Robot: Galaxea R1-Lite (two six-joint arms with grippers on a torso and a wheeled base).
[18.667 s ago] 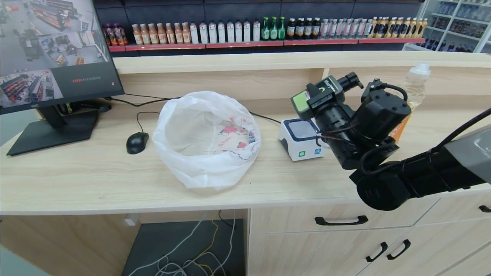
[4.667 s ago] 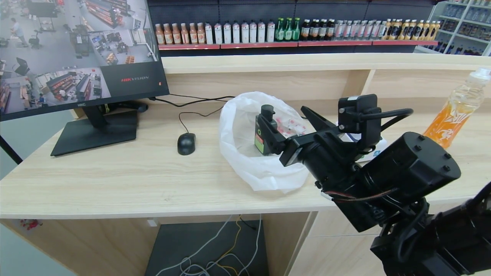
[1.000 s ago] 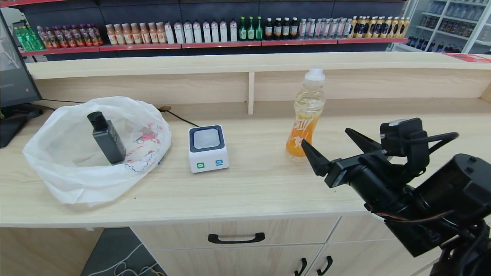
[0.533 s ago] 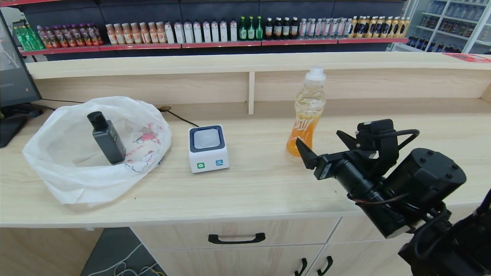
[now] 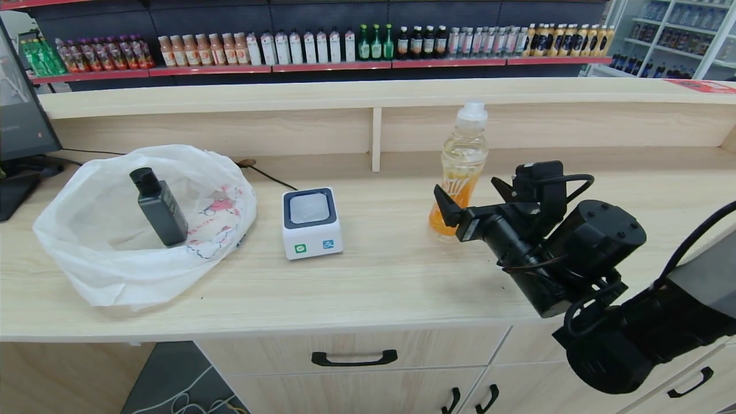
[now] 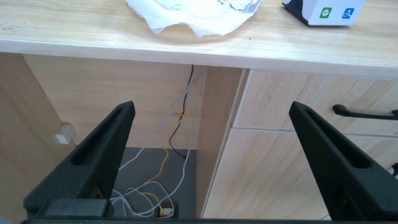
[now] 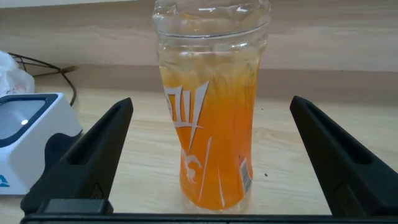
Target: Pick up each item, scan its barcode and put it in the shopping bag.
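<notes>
While bottle [image 5: 463, 150] stands upright, right end effector [image 5: 467, 188] gapes toward it.

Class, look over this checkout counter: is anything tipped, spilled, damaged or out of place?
Nothing looks spilled or damaged. The one oddity: the black bottle leans tilted inside the shopping bag, on the counter. The orange drink bottle stands upright, right of the scanner.

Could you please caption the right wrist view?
Open right hand facing the upright orange drink bottle, scanner nearby.
</notes>
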